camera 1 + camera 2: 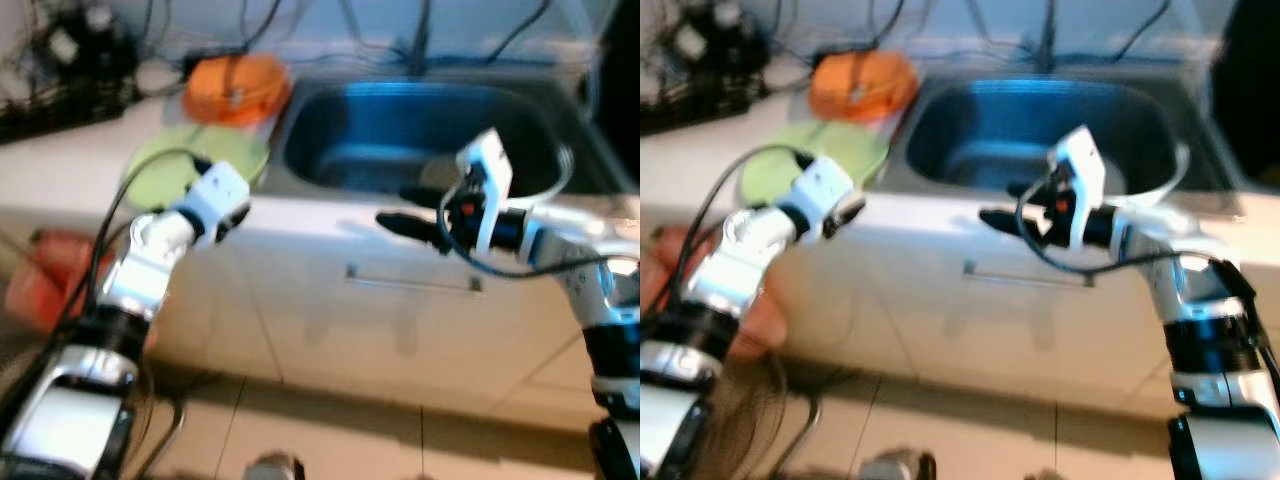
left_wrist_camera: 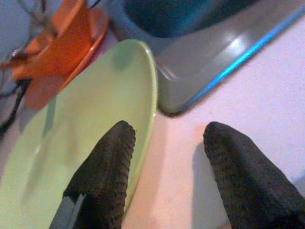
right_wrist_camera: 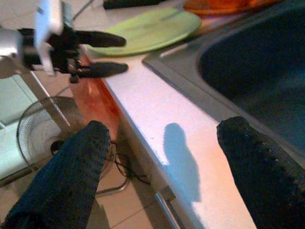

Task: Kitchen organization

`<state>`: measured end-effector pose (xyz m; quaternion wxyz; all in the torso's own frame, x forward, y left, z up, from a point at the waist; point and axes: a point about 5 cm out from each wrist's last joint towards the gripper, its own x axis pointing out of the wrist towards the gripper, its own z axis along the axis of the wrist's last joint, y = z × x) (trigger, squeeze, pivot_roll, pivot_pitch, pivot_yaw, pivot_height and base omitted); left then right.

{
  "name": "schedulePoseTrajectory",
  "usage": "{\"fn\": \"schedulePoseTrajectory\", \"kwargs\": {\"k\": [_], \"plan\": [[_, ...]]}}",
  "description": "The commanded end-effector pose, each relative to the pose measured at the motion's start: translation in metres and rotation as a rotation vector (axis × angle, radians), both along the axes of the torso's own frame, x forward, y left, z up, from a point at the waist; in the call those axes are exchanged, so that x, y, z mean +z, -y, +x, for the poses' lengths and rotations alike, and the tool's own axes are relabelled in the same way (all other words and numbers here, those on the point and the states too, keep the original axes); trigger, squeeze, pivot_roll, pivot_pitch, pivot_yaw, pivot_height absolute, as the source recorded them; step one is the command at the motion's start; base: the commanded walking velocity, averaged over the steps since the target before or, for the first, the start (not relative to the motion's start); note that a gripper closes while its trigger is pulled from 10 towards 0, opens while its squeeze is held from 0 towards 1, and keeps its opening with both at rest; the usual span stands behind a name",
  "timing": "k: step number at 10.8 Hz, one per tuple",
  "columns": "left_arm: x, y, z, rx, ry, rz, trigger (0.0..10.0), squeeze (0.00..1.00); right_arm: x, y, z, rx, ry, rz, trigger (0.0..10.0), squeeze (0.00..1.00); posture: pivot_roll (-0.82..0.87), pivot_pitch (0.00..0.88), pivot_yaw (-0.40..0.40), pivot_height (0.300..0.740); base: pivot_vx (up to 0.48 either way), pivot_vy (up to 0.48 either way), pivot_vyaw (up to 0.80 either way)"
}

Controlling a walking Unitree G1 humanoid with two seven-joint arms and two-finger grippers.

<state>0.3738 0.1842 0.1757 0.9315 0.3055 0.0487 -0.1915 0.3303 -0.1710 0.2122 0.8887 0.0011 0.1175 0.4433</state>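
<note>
Sink (image 1: 420, 130) is the biggest thing here, steel basin set into the white surface (image 3: 190, 143), something pale lying in it as far as I can tell. Cabinet front with a bar handle (image 1: 412, 283) below it.

Green plate (image 1: 195, 165) lies flat on the surface just left of the sink, rim near the sink's edge. Orange dish (image 1: 237, 88) sits behind it, touching or overlapping the plate's far rim, can't tell which. Dark clutter and cables at the back left, too blurred to name.

My left pincer (image 2: 164, 181) is spread wide at the plate's near rim: one finger over the plate, the other over bare surface, so the rim lies between them. Not holding anything.

My right pincer (image 3: 162, 167) is also wide and empty, hovering over the surface strip in front of the sink.

Handling guess: plate looks rigid, glossy, thin-rimmed, probably melamine or glazed, so light but slippery. It lies flat, so I'd pinch across the rim and expect it to skate toward the sink lip. Chipping is a risk if it's ceramic.
</note>
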Motion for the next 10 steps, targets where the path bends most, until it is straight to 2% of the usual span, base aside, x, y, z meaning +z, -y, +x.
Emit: {"fn": "schedulePoseTrajectory", "kwargs": {"k": [1, 2, 4, 5, 6, 7, 10], "plan": [[0.011, 0.008, 0.000, 0.006, 0.044, -0.123, 10.0, 0.00, -0.010, 0.013, 0.001, -0.079, 0.007, -0.011, 10.0, 0.00, 0.06, 0.095, 0.099, 0.740, 0.480, 0.000, 0.00], [0.015, 0.017, -0.001, -0.027, 0.070, -0.160, 10.0, 0.00, -0.015, 0.018, 0.000, -0.114, -0.001, -0.005, 10.0, 0.00, 0.05, 0.093, 0.105, 0.740, 0.465, 0.000, 0.00], [0.014, 0.022, 0.000, -0.032, 0.081, -0.167, 10.0, 0.00, -0.014, 0.017, 0.000, -0.140, 0.017, 0.012, 10.0, 0.00, 0.05, 0.088, 0.110, 0.740, 0.383, 0.000, 0.00], [0.021, 0.029, -0.001, -0.049, 0.140, -0.207, 10.0, 0.00, -0.012, 0.014, 0.001, -0.152, 0.039, 0.029, 10.0, 0.00, 0.05, 0.084, 0.109, 0.740, 0.000, 0.000, 0.00], [0.028, 0.032, -0.003, -0.029, 0.219, -0.209, 10.0, 0.00, -0.010, 0.012, 0.000, -0.148, 0.051, 0.045, 10.0, 0.00, 0.05, 0.082, 0.104, 0.740, 0.000, 0.000, 0.00], [0.028, 0.030, -0.005, 0.002, 0.257, -0.189, 10.0, 0.00, -0.009, 0.012, 0.001, -0.161, 0.058, 0.050, 10.0, 0.00, 0.05, 0.079, 0.101, 0.740, 0.000, 0.000, 0.00], [0.030, 0.028, -0.007, 0.023, 0.291, -0.203, 10.0, 0.00, -0.008, 0.009, 0.002, -0.179, 0.065, 0.076, 10.0, 0.00, 0.05, 0.071, 0.094, 0.740, 0.000, 0.000, 0.00]]}}
